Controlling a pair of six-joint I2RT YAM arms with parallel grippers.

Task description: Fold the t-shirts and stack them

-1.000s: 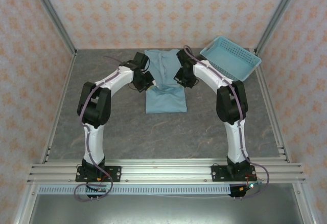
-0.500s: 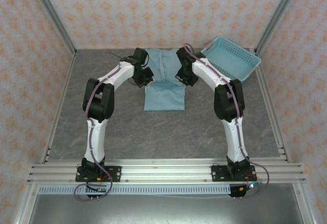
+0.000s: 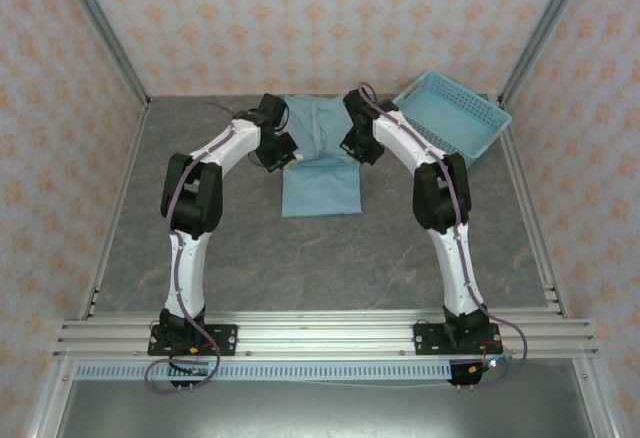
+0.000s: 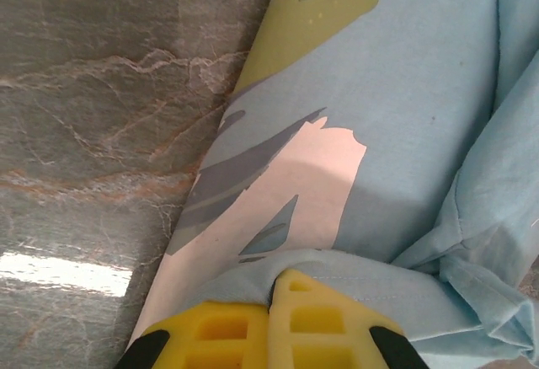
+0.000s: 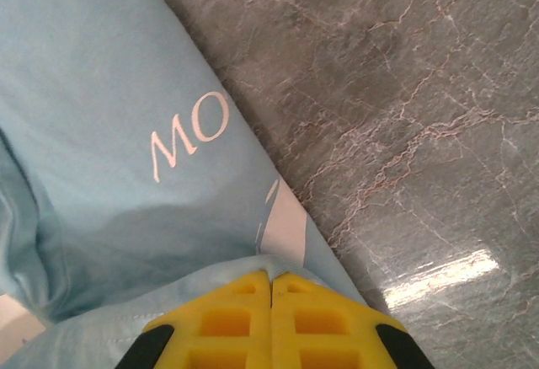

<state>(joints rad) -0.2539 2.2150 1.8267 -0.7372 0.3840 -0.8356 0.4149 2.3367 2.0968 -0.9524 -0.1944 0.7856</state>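
T-shirt [image 3: 320, 193]: light blue, at the far middle of the desk [image 3: 300, 258] between the two arms, with the basket [image 3: 452, 113] near it on the right. Its near part lies flat and its far part is rumpled.
Print: white letters and pale shapes show on the cloth along both side edges in the wrist views.
Left pincer [image 4: 271, 285]: closed tight on a fold at the shirt's left edge, with cloth bunched over its yellow tips.
Right pincer [image 5: 270, 278]: closed likewise on the right edge, with a hem caught between the tips.
Weight: light by the look of it (two pinches should carry it easily).
Stiffness: soft and limp, so it will likely sag and wrinkle between the two holds unless kept gently taut.
Slip: thin cloth can slide out of a pinch, so a doubled hem looks a safer hold than a single layer.
Where to hold: at matching points on opposite side edges, so the fold line comes out straight.
Risk: uneven pulling would skew the fold, and dragging over the desk could bunch the lower layer.
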